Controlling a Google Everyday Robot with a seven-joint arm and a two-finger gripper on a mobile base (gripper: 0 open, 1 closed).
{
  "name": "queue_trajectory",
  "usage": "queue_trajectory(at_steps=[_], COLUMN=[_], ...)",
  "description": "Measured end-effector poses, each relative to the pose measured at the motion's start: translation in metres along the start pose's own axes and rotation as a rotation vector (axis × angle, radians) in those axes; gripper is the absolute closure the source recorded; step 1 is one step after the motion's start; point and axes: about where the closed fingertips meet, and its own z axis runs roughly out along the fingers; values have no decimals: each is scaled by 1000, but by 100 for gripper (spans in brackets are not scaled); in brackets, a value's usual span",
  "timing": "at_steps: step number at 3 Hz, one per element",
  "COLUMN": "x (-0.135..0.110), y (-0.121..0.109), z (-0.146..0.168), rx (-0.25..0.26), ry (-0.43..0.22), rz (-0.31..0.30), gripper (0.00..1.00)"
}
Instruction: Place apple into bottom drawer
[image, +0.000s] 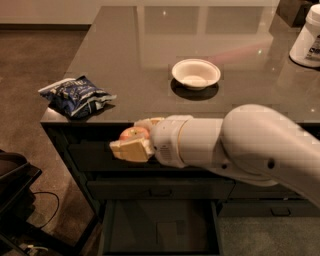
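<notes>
My gripper (132, 140) reaches left in front of the counter's front edge, at the level of the top drawer front. It is shut on the apple (132, 133), a small red-orange fruit held between the tan fingers (131, 149). The bottom drawer (160, 227) is pulled open below, its flat grey floor with a faint square mark showing. The apple hangs well above the drawer, over its left part.
A white bowl (195, 73) sits on the dark countertop (150, 55). A blue snack bag (75, 95) lies at the counter's left front corner. A white container (307, 37) stands at the far right. Two closed drawer fronts (160, 190) are above the open one. Dark equipment (15, 180) is on the floor at left.
</notes>
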Motion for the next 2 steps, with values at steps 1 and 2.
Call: queue_trajectory(at_steps=[1, 2], x=[50, 112], y=[-16, -37], z=[4, 5], rx=[39, 89], ry=[28, 19], rz=[73, 161], gripper=[100, 100])
